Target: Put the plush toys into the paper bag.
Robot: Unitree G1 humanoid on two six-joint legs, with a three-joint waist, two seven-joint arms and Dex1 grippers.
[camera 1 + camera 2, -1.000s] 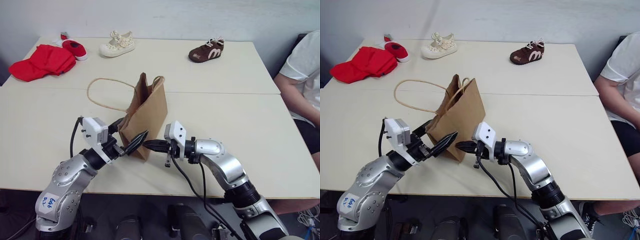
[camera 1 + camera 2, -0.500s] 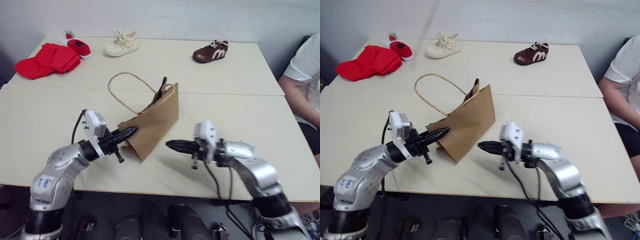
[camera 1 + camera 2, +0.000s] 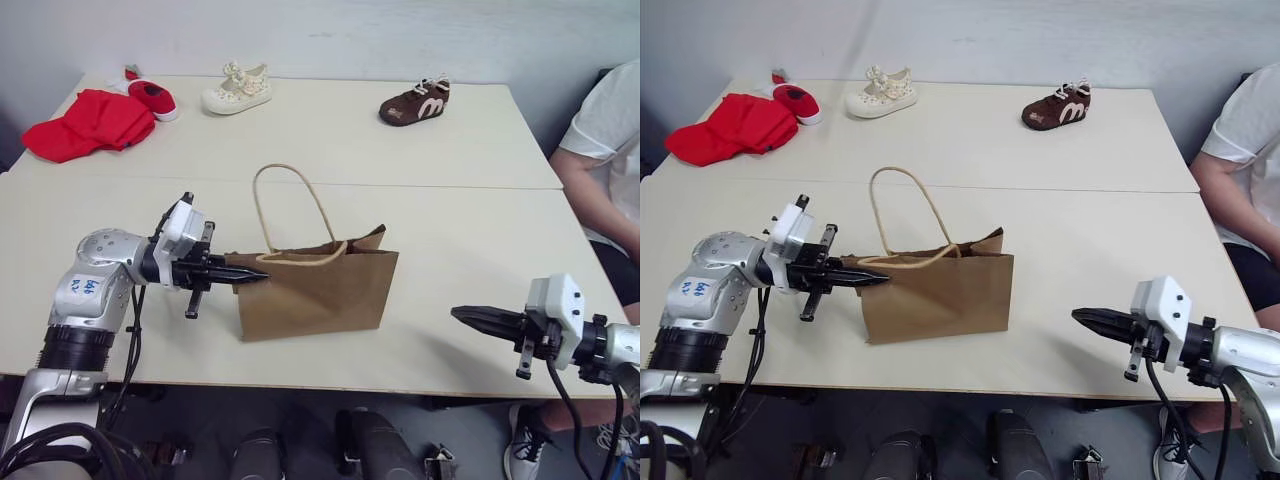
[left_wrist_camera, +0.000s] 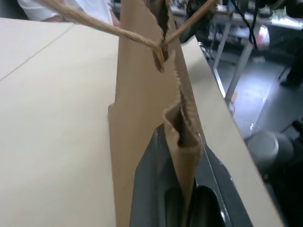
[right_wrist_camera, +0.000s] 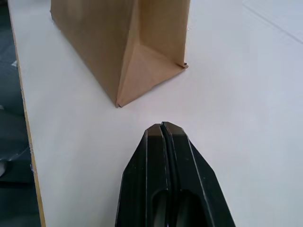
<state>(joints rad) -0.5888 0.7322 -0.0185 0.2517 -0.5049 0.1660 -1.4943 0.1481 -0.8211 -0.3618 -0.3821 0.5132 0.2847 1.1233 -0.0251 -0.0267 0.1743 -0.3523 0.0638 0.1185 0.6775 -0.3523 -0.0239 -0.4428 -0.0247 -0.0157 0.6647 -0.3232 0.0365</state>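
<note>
1. The plain brown kraft paper bag (image 3: 315, 293) stands upright on the pale beige table (image 3: 470, 230), its flat broad side facing me, pinched at one top corner between my left fingers.
2. My left gripper (image 3: 248, 273) is clamped on that corner of the bag's rim: in my left wrist view the folded paper edge (image 4: 182, 137) is squeezed between my two black fingers (image 4: 147, 189).
3. One thin twisted paper loop handle (image 3: 290, 200) rises above the bag's mouth, just beyond my left fingertips; the other handle (image 3: 305, 256) lies along the rim.
4. I cannot see inside the bag, so I cannot tell what it contains.
5. My right gripper (image 3: 470, 317) is pressed fully together with nothing between its fingers, hanging above the table's near edge. It points toward the bag, well apart from it.
6. In my right wrist view the bag's folded bottom corner (image 5: 142, 61) stands ahead of my closed fingertips (image 5: 162, 130), with bare tabletop between.
7. Far beyond my left fingers, at the table's far corner, lies a crumpled red cloth (image 3: 85, 122) with a small red shoe (image 3: 150, 97) touching its edge.
8. Further along the far edge sit a cream child's shoe with a bow (image 3: 235, 88) and a brown child's shoe with a white letter on its side (image 3: 413, 101).
9. Beyond my right fingers, a person in a white short-sleeved shirt (image 3: 610, 140) sits at the table's end.
</note>
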